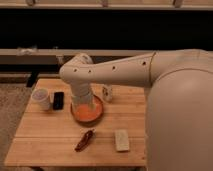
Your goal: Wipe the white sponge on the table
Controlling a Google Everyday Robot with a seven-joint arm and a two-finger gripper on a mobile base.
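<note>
Gripper (83,103) hangs centre-frame over the orange bowl (98,116), fingers apart and empty, seemingly ready for the white sponge (121,140) lying free lower right on the table (45,136).

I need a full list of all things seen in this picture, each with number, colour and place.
table: one, light wood, middle of view
white sponge: one, off-white, table's front right
red-brown long object: one, front centre, left of the sponge
bowl: one, orange, table's centre
flat object: one, black, back left, beside the cup
cup: one, white, back left corner
small bottle: one, white, right of the bowl, behind
arm: one, cream, reaching from the right down over the bowl
tool: one, cream, at the arm's lower end above the bowl
</note>
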